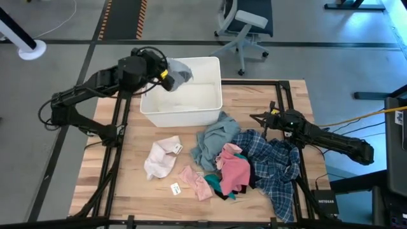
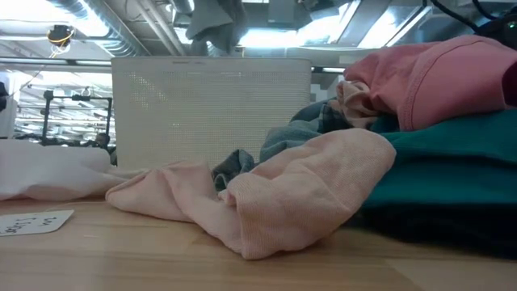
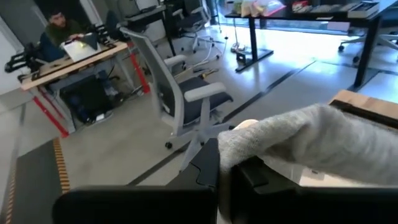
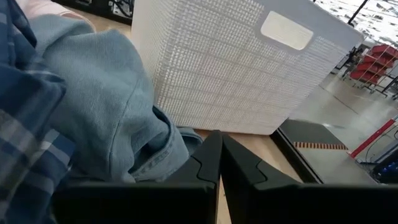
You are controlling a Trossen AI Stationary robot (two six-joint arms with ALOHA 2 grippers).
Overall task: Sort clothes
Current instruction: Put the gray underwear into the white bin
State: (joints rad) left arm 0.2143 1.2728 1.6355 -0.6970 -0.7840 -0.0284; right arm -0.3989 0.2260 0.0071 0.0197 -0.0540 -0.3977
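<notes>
Left gripper (image 1: 166,77) clamping grey garment (image 1: 180,71) over white bin (image 1: 191,102), label (image 1: 176,188) unreadable

The bin (image 1: 181,102) stands at the far middle of the desk (image 1: 127,159). The left pincer (image 1: 166,77) is above the bin's far left corner, closed on a garment (image 1: 180,71) that hangs over the rim. Near the front, a small garment (image 1: 162,158) lies left of the pile. In the pile, the top (image 1: 213,138) lies nearest the bin, and the plaid shirt (image 1: 276,168) lies on the right. The right pincer (image 1: 254,117) rests closed just beside the shirt, right of the bin.
</notes>
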